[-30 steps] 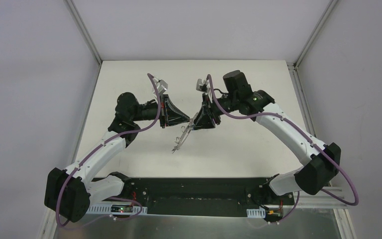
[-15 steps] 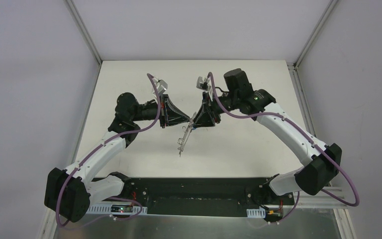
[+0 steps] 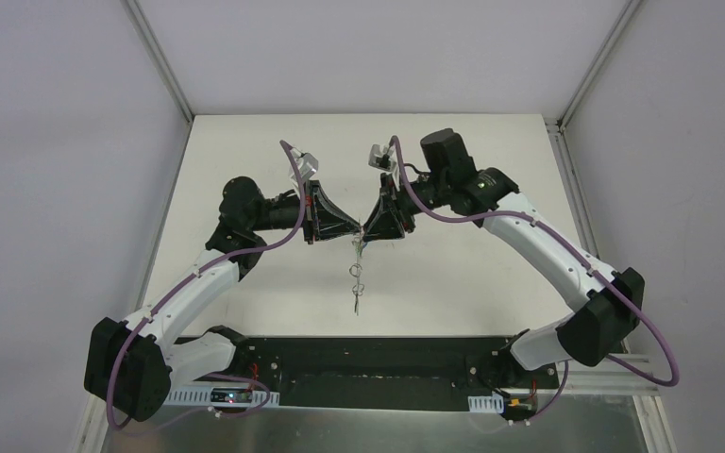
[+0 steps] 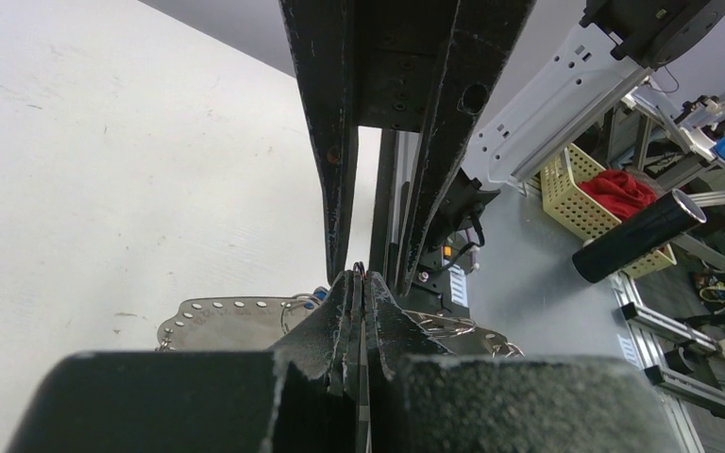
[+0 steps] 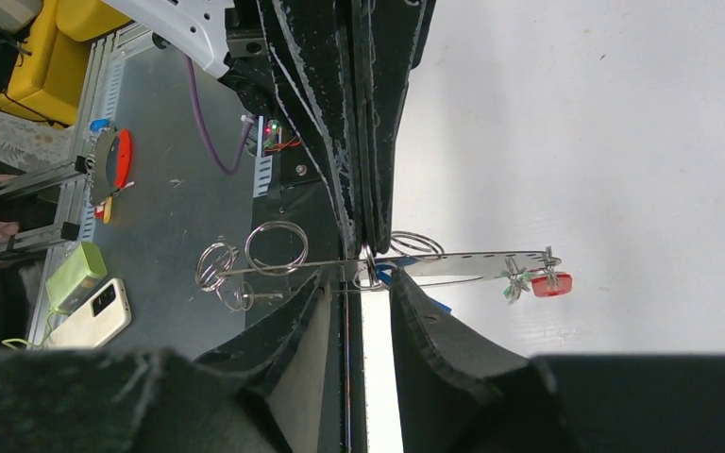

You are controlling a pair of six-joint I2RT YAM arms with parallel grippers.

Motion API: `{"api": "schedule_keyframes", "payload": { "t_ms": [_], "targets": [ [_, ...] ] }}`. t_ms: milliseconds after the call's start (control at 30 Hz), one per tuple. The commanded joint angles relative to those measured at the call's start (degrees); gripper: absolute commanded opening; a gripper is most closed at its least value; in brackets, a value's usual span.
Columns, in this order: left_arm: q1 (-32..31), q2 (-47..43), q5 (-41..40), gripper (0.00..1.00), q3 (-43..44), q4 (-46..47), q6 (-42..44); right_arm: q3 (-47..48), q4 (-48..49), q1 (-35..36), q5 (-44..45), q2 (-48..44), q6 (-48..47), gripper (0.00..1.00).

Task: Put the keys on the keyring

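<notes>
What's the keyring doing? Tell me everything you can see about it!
The keyring is a thin, shiny silver plate, held up above the white table, not lying on it. The right wrist view sees it edge-on, like a line. Small rings hang at one end; a red tag and a green bit at the other. The left gripper pinches it shut; the right gripper has a finger on each side.

Thin keyring aloft with red-tagged key
</notes>
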Motion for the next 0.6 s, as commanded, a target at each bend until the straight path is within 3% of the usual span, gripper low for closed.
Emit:
{"api": "schedule_keyframes", "payload": {
  "t_ms": [0, 333, 567],
  "targets": [
    [0.1, -1.7, -0.3, 0.0, 0.4, 4.7, -1.0, 2.8, 1.1, 0.7, -0.8, 0.6, 0.5, 0.31],
    [0.1, -1.7, -0.2, 0.0, 0.1, 4.7, -0.6, 3.1, 0.6, 1.3, -0.8, 1.4, 0.0, 0.16],
    [0.1, -1.6, 0.0, 0.0, 0.0, 4.5, -0.2, 2.6, 0.5, 1.4, -0.4, 0.9, -0.4, 0.15]
  ]
}}
